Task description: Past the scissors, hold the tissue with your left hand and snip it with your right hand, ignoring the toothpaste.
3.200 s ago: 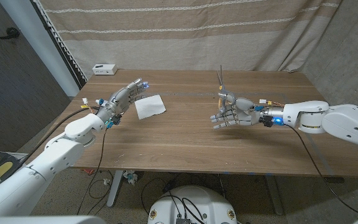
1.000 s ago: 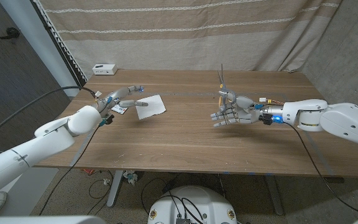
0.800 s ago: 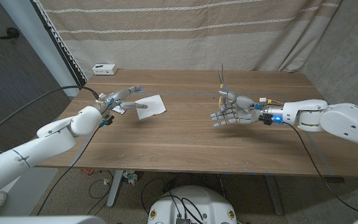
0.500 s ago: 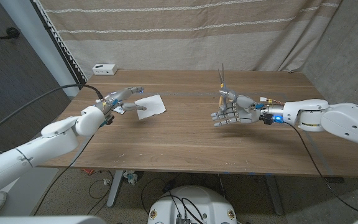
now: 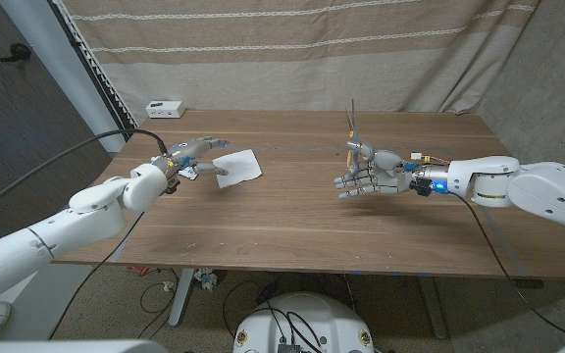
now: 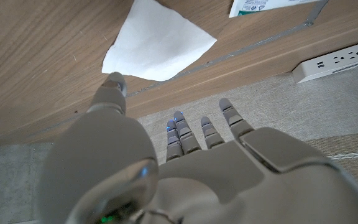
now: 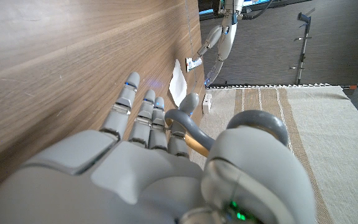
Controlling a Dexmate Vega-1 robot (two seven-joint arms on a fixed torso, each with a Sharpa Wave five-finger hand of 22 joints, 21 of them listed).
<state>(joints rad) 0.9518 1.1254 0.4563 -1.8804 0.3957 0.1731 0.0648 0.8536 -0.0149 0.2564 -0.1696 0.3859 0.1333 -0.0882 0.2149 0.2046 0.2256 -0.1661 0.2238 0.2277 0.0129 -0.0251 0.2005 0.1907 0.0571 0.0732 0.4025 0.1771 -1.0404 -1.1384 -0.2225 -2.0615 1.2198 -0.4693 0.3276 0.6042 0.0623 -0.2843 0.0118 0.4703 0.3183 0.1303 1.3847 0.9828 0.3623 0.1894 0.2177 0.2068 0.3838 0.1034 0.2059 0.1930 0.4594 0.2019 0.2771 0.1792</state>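
Your left arm reaches in from the near left corner across the wooden desk (image 5: pixel 292 226), its forearm stretched toward the far left area. Your left hand (image 5: pixel 196 157) sits at the near left edge of the tissue (image 5: pixel 236 167), fingers spread and holding nothing; in the left wrist view the thumb (image 6: pixel 109 93) points at the tissue's near corner, though you cannot tell whether it touches. The tissue lies flat and white on the desk's left half. A white power strip (image 5: pixel 165 108) rests near the far left corner. A toothpaste box (image 6: pixel 263 6) lies just left of the tissue. Well apart, on the right half, your right arm comes in level from the right edge. Your right hand (image 5: pixel 366 179) grips the scissors (image 5: pixel 353 132), blades pointing up, the remaining fingers fanned toward the left.
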